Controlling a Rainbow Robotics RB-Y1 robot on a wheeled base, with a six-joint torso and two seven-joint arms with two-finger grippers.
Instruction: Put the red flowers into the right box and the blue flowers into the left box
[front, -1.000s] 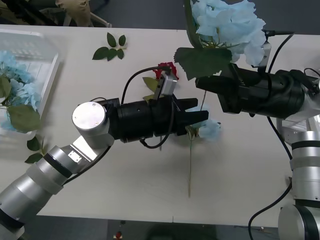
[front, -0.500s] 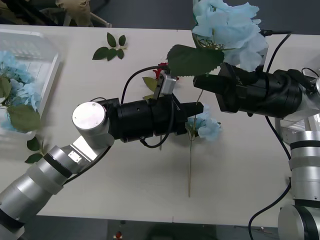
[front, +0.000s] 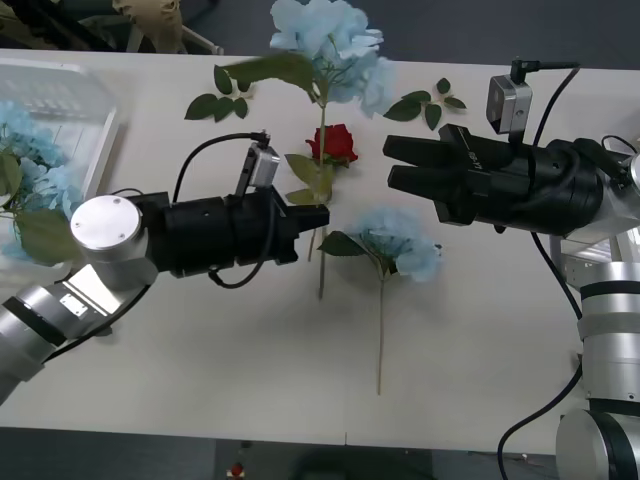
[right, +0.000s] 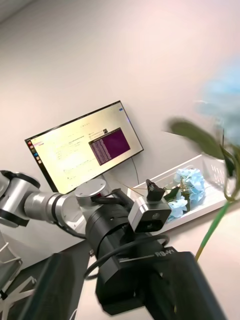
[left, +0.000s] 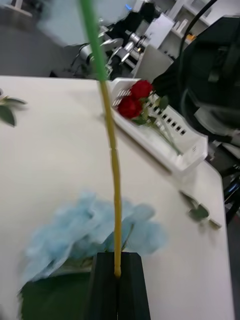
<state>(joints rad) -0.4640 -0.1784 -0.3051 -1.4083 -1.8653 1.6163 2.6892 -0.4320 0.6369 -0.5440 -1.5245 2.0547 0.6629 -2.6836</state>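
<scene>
Left gripper (front: 318, 222) clamped on blue flower (front: 325, 40) stem, bloom aloft mid-table. Right gripper (front: 392, 162) spread, empty, hovering nearby. Best swing low toward left box (front: 100, 130), keeping stem pinched, avoiding rose (front: 333, 144), release inside rim.

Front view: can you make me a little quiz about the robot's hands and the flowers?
1. True or false: the left gripper is shut on the green stem of a fluffy pale-blue flower.
2. What is the open right gripper holding? A) a red rose B) a leaf sprig C) nothing
3. Fill in: the flower clusters lying in the translucent white plastic tray at the table's left end are ____ in colour.

Key: 1 true; 2 C; 3 blue.
</scene>
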